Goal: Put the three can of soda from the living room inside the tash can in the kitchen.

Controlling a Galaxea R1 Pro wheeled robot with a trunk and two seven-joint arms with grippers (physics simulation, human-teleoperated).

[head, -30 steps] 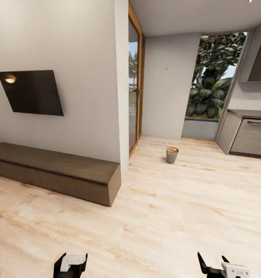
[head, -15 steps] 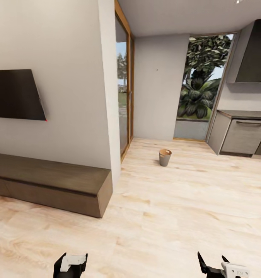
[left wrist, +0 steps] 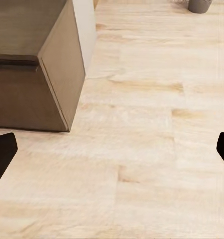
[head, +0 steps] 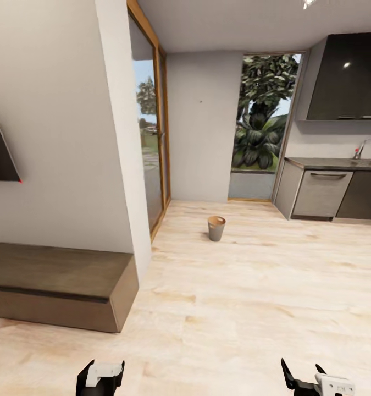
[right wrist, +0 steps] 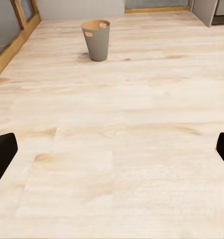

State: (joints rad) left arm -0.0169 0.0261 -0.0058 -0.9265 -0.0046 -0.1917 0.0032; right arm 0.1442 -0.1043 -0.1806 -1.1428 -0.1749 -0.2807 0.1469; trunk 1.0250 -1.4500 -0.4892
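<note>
Standing upright: tash can (head: 216, 227) | wood floor (head: 262, 297) | both tools spread, empty

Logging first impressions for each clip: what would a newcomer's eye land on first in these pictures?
Probably the small grey trash can, standing alone and upright on the pale wood floor ahead of the robot, its brown inside showing. Next, the long dark low bench against the white wall at the left, and the tall window full of green foliage beside the kitchen cabinets.
</note>
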